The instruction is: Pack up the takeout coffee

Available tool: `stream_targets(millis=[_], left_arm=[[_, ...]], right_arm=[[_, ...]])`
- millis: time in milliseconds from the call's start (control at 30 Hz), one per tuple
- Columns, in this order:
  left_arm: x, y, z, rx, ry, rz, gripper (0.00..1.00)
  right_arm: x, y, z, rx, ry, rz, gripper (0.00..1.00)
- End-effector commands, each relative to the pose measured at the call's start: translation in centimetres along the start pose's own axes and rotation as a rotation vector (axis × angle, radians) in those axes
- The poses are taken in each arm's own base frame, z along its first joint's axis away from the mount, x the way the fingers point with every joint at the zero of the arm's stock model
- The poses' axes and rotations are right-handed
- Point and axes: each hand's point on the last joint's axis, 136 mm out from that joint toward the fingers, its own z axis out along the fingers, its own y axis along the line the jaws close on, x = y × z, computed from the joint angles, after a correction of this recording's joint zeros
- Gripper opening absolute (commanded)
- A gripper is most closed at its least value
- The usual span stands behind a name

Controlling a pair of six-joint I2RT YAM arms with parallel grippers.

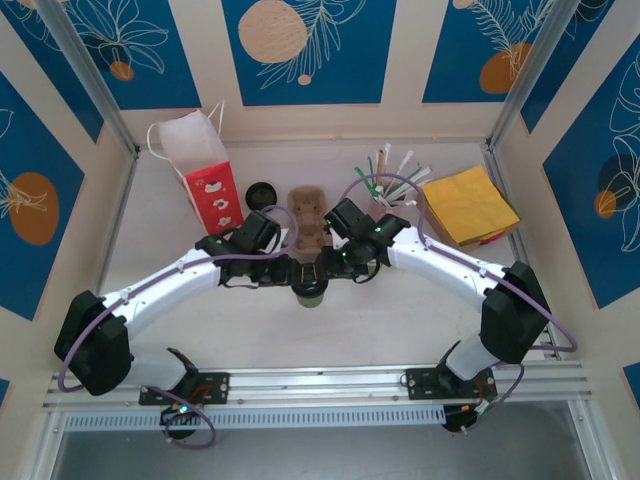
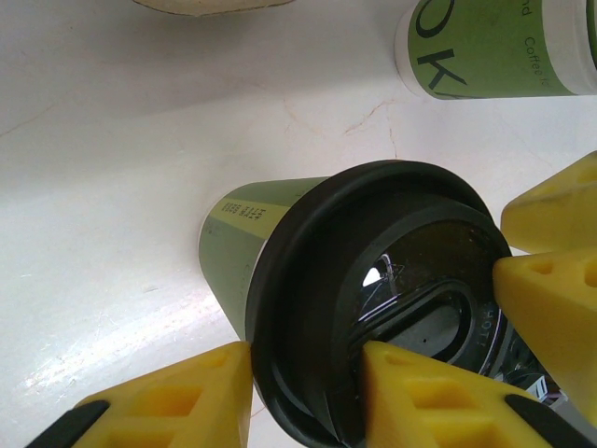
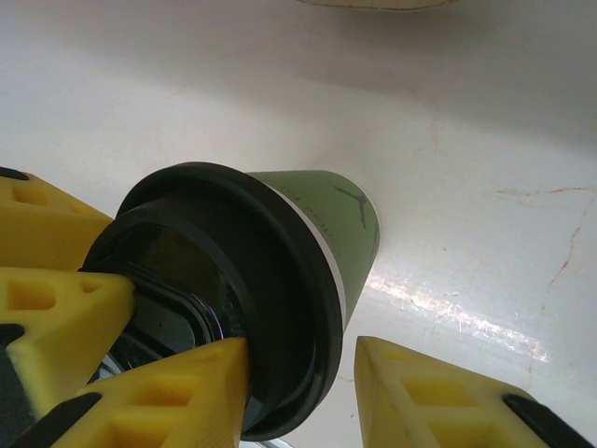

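The small green paper takeout coffee cup with its round black plastic lid [image 1: 311, 294] stands on the white tabletop [image 1: 400, 320] near its middle, just in front of a brown cardboard cup carrier [image 1: 308, 226]. Both arms reach in to it from either side. The left tool [image 2: 306, 362] is narrowed onto the lid's rim. One yellow finger [image 2: 177, 401] presses the outer edge and the other [image 2: 429, 401] lies on the lid's recessed top, so it holds the cup by the lid. The right tool [image 3: 300, 362] straddles the opposite side of the rim. One of its fingers [image 3: 168, 401] is against the inside of the lid, while a thin strip of tabletop shows between the outer finger [image 3: 438, 401] and the rim. I cannot tell whether it truly clamps. In the left wrist view a second green paper cup with dark lettering [image 2: 504, 47] sits beyond the held one, apart from it. At the back left stands a red and white paper bag with string handles [image 1: 205, 170], with a loose black disc lid [image 1: 262, 192] just beside it. A stack of yellow paper napkins [image 1: 468, 205] lies at the back right.
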Motion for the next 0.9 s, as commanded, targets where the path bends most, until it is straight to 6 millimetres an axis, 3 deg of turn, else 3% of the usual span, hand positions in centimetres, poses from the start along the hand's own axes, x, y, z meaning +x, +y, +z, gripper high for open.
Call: stream_targets(millis=[0,567,767,867], left_arm=[[2.4,2.0,1.5,-0.085,0.091,-0.003,0.33],[2.8,2.2,1.9,-0.101,0.113,0.008,0.32],[2.9,2.2,2.0,-0.107,0.12,0.016,0.32],[2.8,2.1,1.9,-0.111,0.117,0.021,0.32]], right_arm=[[2.5,-1.7,1.4,0.059,0.088,0.014,0.35],[6.0,-4.7,4.2,0.133,0.18,0.049,0.32],[6.1,-5.1,4.1,0.15,0.186,0.044,0.32],[5.3,-4.3,3.2,0.138,0.17,0.026,0.32]])
